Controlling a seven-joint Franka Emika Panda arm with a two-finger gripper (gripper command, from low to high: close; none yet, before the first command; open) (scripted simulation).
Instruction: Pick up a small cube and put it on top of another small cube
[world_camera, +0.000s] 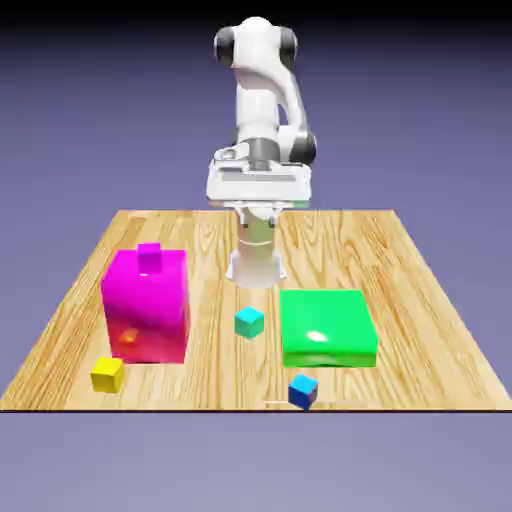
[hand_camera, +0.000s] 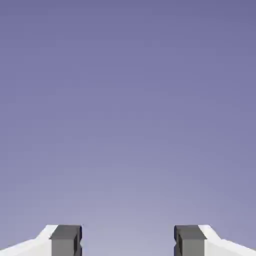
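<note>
Small blue cube (world_camera: 303, 390) with a reddish-purple side face, at the near edge of the wooden table (world_camera: 420, 290), just in front of the flat green block (world_camera: 328, 327) and a little toward the exterior view's right of its near left corner; untouched, free on all sides. Teal cube (world_camera: 249, 322) close to the left side of the green block, near the table's middle; yellow cube (world_camera: 108, 375) at the near left corner, beside the tall magenta block (world_camera: 146, 304), with a small magenta cube (world_camera: 149, 257) on top of that block. Gripper (hand_camera: 127, 240) high at the far edge, well apart from every cube; fingers wide apart and empty in the hand view, only the plain blue-violet backdrop between them. Probably the very first step: no approach made yet, nothing grasped. Next move, as a judgement: hand to turn downward and travel to above the blue cube, fingers aligned with two opposite faces, then straight descent. Care needed so near the table edge, since a sideways push could send the cube off.
</note>
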